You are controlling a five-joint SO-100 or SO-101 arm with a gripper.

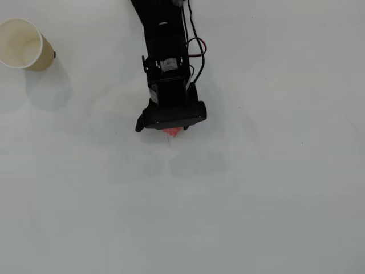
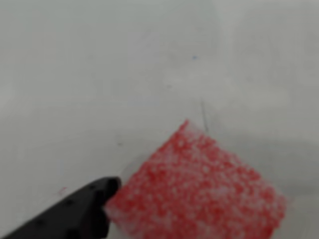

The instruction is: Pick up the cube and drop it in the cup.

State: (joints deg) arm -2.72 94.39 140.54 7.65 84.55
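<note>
From above, on the plain white table (image 1: pixel 256 200): black robot arm (image 1: pixel 162 51) reaching down, gripper (image 1: pixel 171 130) right over the small speckled red-pink cube (image 1: pixel 172 132), mostly hidden; cream-white paper cup (image 1: pixel 23 44) far off at top left. Up close from the wrist: cube (image 2: pixel 199 194) big and blurry, one black fingertip (image 2: pixel 97 196) touching its left corner. Open or clenched, cannot tell.

Plain white tabletop (image 1: pixel 274 205), evenly lit
</note>
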